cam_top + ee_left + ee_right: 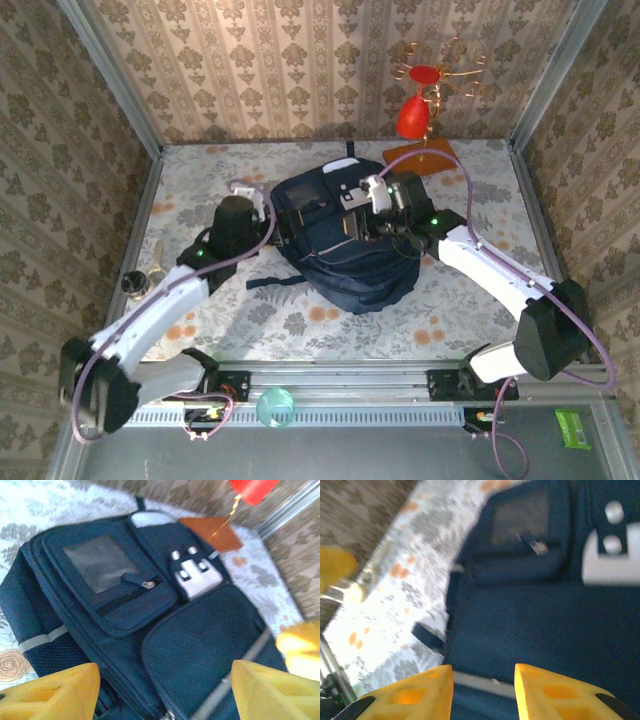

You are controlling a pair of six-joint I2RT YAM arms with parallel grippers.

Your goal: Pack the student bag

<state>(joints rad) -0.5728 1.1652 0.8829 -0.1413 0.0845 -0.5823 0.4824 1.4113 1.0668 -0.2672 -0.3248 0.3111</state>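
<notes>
Top external view: looks down on the student bag, flat in the middle of the surface, front side up, on a flowery cloth. By far the biggest thing around. Dark blue, with black straps poking out at the left side. Left arm and right arm bent in over it, one from each side. Behind the bag, near the back wall, a red cup-shaped thing above a brown board. Off by the left edge, a small dark jar. Down by the arm bases, a round see-through green thing and a green packet.

Left wrist view: close over the front of the bag. A zip pocket with a grey window, a silver zip pull, a white patch with round grey dots, and a big mesh pocket lower down. Wide open left tool, yellow fingers far apart at the bottom corners, gripping nothing, hanging over the mesh pocket.

Right wrist view: blurry. Partly open right tool, a clear gap between its two yellow fingers, gripping nothing. Right over the dark blue cloth, near the bag's side edge. Hard to tell if touching or not.
</notes>
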